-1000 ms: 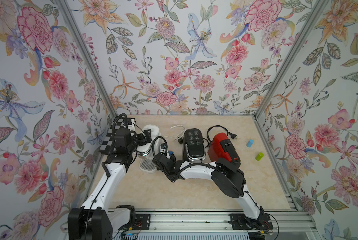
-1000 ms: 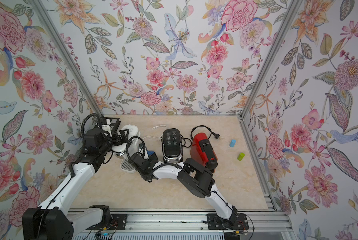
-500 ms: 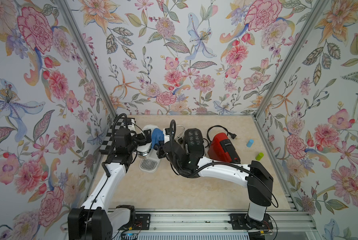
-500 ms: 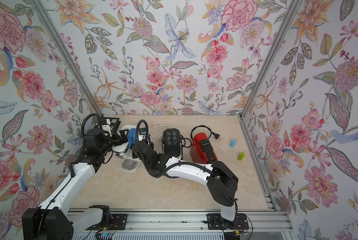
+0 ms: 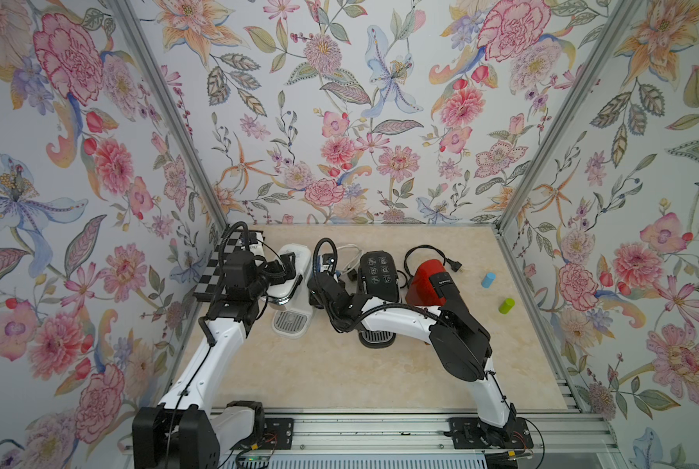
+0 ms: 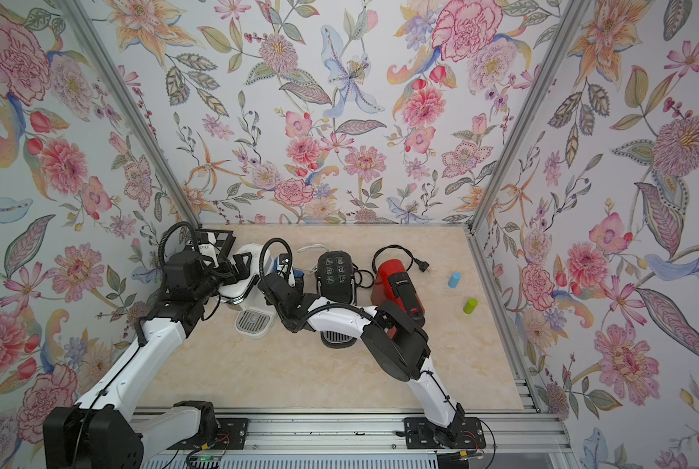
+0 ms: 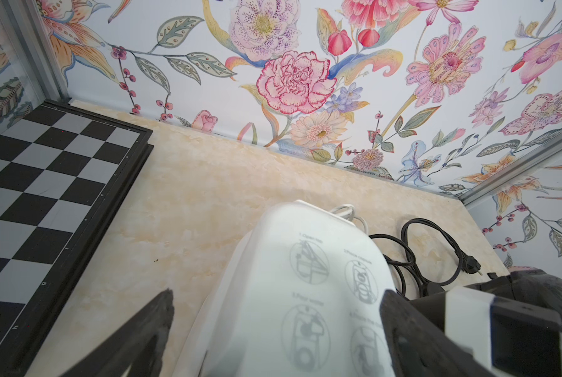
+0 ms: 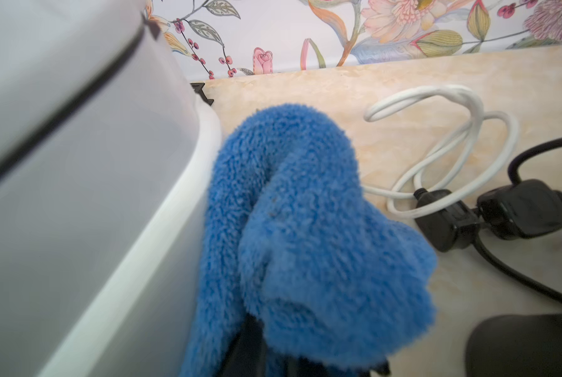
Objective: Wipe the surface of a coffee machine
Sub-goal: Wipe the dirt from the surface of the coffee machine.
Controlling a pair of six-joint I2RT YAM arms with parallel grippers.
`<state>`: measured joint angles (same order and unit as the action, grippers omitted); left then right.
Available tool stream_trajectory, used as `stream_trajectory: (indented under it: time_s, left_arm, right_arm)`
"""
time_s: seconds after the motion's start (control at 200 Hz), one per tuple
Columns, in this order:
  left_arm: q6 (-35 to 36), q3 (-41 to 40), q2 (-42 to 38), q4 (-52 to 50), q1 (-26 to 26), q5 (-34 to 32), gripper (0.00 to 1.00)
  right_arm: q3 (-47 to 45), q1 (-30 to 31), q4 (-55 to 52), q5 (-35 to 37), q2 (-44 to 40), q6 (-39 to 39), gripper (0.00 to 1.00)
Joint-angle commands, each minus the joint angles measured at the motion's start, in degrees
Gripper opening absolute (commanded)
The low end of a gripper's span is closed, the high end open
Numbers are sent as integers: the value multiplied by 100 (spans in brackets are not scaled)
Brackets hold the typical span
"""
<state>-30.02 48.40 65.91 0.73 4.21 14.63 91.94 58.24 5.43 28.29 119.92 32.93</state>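
At the table's [image 5: 339,377] back left, your white coffee machine [image 5: 299,253] stands just beside a chessboard [image 7: 44,196]. Your left gripper [image 7: 276,292] straddles its top, jaws spread wide. Your right gripper [image 5: 323,272] pinches a blue cloth [image 8: 299,228], which lies against the machine's side facing the black machine [image 5: 376,276].

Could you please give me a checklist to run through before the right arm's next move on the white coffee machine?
1. Cloth gripped: ok; the right gripper is shut on the blue cloth.
2. Cloth touching the white coffee machine: ok; it lies against the side wall.
3. Machine steadied: not ok; the left gripper stands open astride it, not clamped.
4. Cords clear: ok; the white cord and black plugs lie apart from the cloth.
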Motion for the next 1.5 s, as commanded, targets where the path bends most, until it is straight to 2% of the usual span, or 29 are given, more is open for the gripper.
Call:
stream_trajectory:
  time_s: [0.0, 0.19, 0.39, 0.62, 0.776, 0.906, 1.111, 1.246, 1.496]
  left_arm:
    - [-39, -50, 27, -106, 50, 68, 99]
    - [-50, -59, 17, -102, 45, 67, 99]
    - [-65, -68, -8, -95, 45, 84, 99]
    - [-65, -70, -43, -93, 45, 92, 99]
    - [-48, -85, -84, -110, 48, 53, 99]
    - [-56, -85, -84, -105, 47, 47, 99]
    - [-74, -94, -102, -124, 46, 16, 99]
    - [-117, -138, -114, -111, 46, 22, 99]
    - [-180, -156, -234, -294, 81, 7, 99]
  right_arm:
    - [225, 175, -75, 1, 164, 289, 0]
    - [238, 485, -196, 185, 454, 429, 0]
    - [-141, 713, -193, 455, 707, 835, 0]
    - [-546, 846, -54, 91, 759, 1050, 0]
    - [-1081, 991, 177, 18, 285, 1014, 0]
    - [-1876, 1039, 1079, -313, -532, 828, 0]
    - [-2310, 939, 1799, -801, -1335, 405, 0]
    - [-2030, 850, 1674, -912, -1385, 119, 0]
    - [-2025, 941, 1812, -1547, -1279, 465, 0]
